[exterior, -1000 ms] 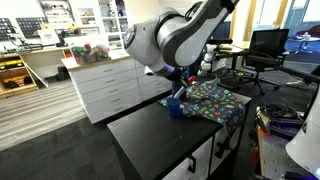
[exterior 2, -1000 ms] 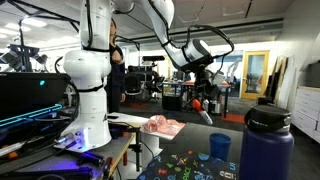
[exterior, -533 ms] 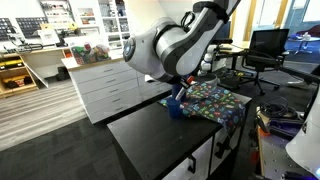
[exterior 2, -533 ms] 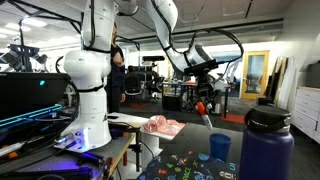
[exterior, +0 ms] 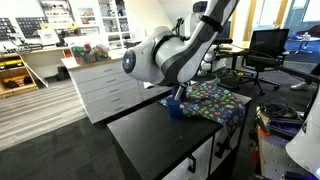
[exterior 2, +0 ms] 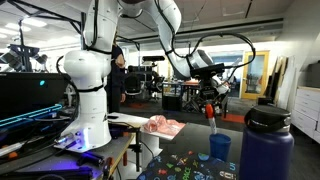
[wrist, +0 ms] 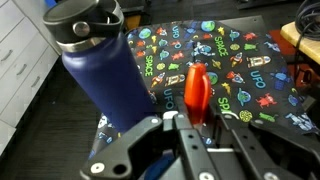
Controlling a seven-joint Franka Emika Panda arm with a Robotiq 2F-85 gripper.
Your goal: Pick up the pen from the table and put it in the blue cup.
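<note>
The gripper [exterior 2: 210, 104] is clamped on the red pen [wrist: 196, 92], holding it in the air above the blue cup [exterior 2: 219, 147]. The cup stands beside a patterned cloth [wrist: 235, 55] on the worktop [exterior: 150, 130], a dark blue bottle [wrist: 98, 60] near.

A navy bottle [wrist: 100, 62] stands by space-print cloth [wrist: 245, 55].
</note>
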